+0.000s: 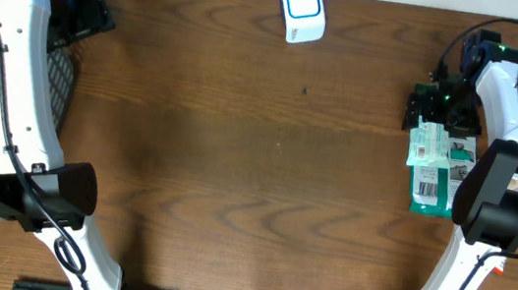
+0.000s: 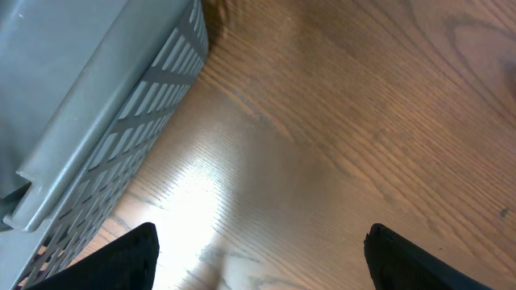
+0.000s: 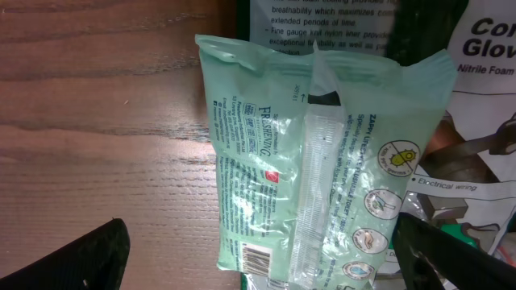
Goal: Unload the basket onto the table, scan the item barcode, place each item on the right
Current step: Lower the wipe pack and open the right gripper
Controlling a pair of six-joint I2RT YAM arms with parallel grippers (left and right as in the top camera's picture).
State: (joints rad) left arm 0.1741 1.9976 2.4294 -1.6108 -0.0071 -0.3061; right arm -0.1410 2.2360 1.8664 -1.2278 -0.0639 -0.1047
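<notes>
Lying crinkled between the right gripper's (image 3: pixel 258 234) spread jaws, the glossy pale-green wipes packet (image 3: pixel 266 161) shows a small barcode (image 3: pixel 256 259), while the left gripper (image 2: pixel 260 234) gapes too.

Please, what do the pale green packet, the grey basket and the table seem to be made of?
Pale green packet: thin soft plastic film, glossy; it wrinkles and has a crimped seam. Grey basket: rigid moulded plastic, matt, with slotted walls. Table: wood or wood-look laminate, I cannot tell which; semi-gloss, with grain lines and glare.
</notes>
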